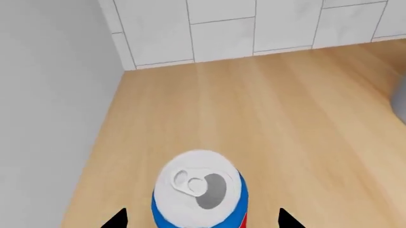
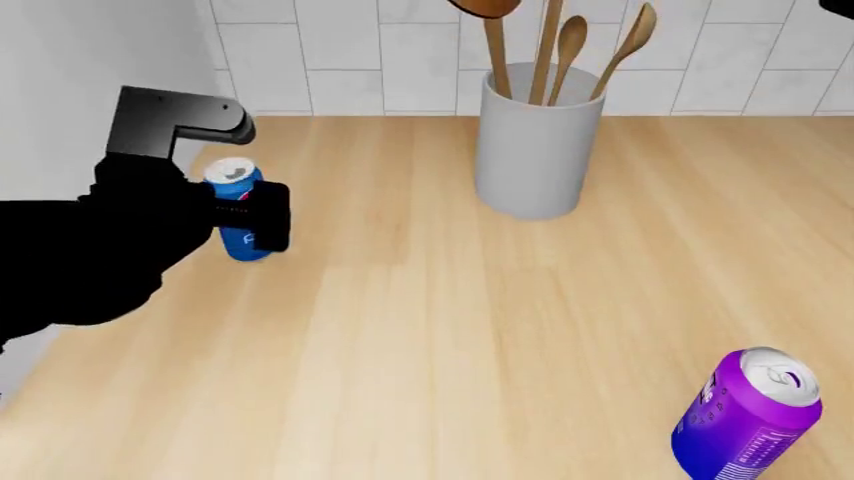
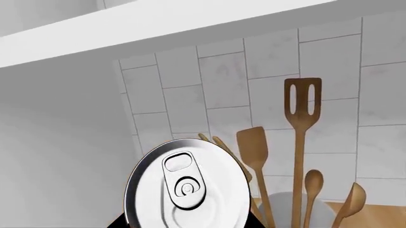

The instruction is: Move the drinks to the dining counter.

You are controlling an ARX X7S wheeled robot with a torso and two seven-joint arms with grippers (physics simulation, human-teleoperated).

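On the warm wood desk (image 2: 441,320), near the grey side wall, the blue Pepsi can (image 2: 240,215) stands upright between the fingers of the left pincer (image 1: 201,219), which is open around it. The purple can (image 2: 750,415) stands well apart, at the near right. The right pincer (image 3: 187,223) holds a can (image 3: 187,187) up before the white crock (image 2: 537,150); its colour I cannot tell.

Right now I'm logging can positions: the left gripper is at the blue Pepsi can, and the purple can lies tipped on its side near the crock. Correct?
Not quite. In the head view the purple can stands upright, far from the crock. The left gripper is indeed at the blue Pepsi can.
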